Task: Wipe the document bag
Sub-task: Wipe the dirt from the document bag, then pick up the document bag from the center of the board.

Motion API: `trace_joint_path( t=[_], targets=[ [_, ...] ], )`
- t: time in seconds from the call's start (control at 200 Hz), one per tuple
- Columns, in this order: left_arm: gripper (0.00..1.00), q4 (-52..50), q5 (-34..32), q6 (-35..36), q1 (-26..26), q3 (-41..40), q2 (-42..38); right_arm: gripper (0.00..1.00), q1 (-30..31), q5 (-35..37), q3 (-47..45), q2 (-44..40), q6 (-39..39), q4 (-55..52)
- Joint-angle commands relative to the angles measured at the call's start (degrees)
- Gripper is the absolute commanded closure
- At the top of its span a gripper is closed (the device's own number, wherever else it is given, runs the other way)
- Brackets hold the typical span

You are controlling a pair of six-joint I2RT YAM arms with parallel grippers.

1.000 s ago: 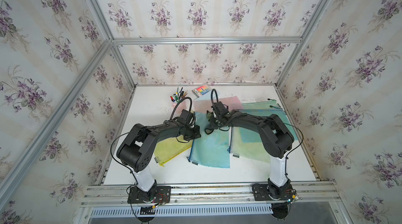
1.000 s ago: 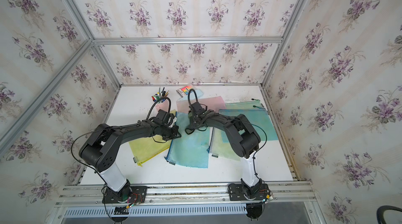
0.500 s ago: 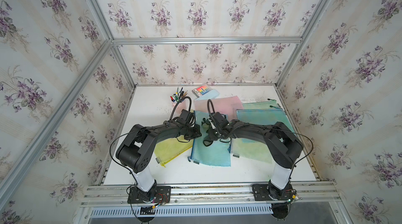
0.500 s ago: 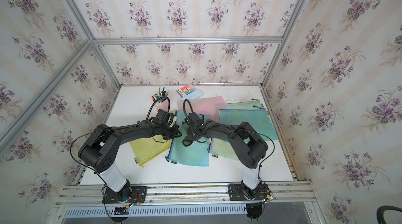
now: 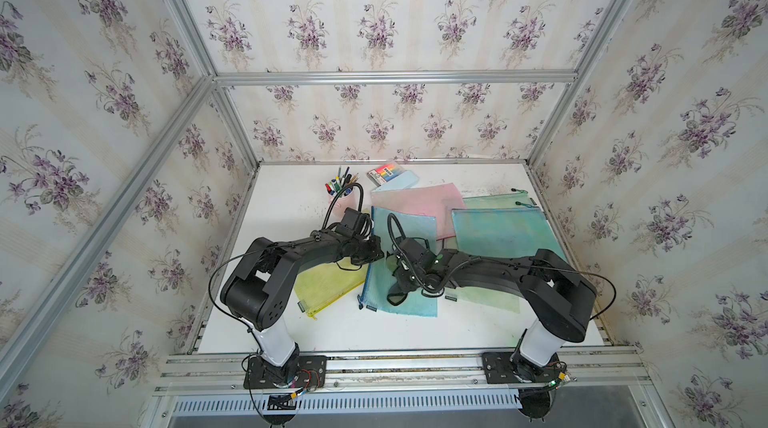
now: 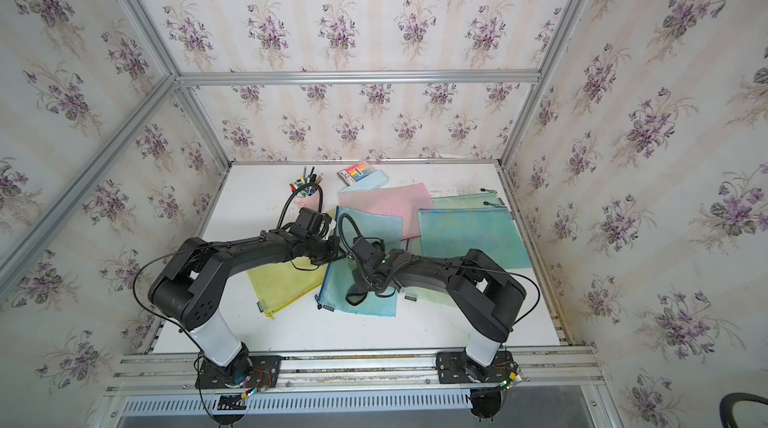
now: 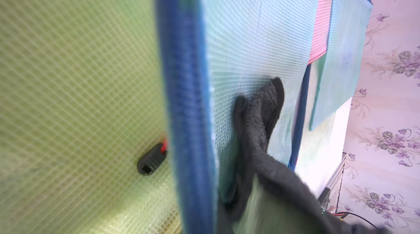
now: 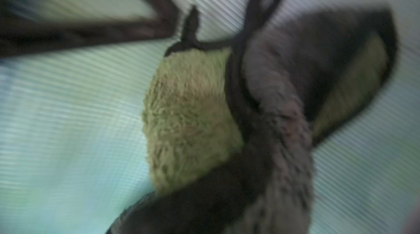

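a: we log the right gripper (image 5: 400, 282) clamped on the cloth (image 5: 392, 299), low on the blue document bag (image 5: 415, 227) at frame centre.
b: agreed; its long axis runs up-frame. left gripper (image 5: 376, 253) closed, probably pinning the left edge.

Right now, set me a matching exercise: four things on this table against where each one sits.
Things:
1. cloth
2. pen cup
3. yellow bag
4. pink bag

Places:
a. far side, overlapped by the blue bag
b. leftmost of the bags
c. lying on the blue bag
d. upright, left of the pink bag

Pairs: 1-c, 2-d, 3-b, 4-a.
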Motion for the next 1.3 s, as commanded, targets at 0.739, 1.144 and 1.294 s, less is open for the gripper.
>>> trace_joint_path(
  t=[0.739,1.144,1.294],
  targets=[
    [1.00,-1.8,3.6,3.2,1.7,1.4,-0.2,0.86,8.9,2.2,-6.0,-5.8,-1.3,-1.3],
    [1.00,-24.5,-3.7,14.3,2.1,9.0,-14.6,0.86,4.1,7.7,-6.2,-26.5,0.7,-6.0],
    [1.00,-41.8,-10.0,20.9,9.5,18.0,-20.4,0.86,2.7,6.9,1.6,-22.4,-4.1,-2.4]
  ],
)
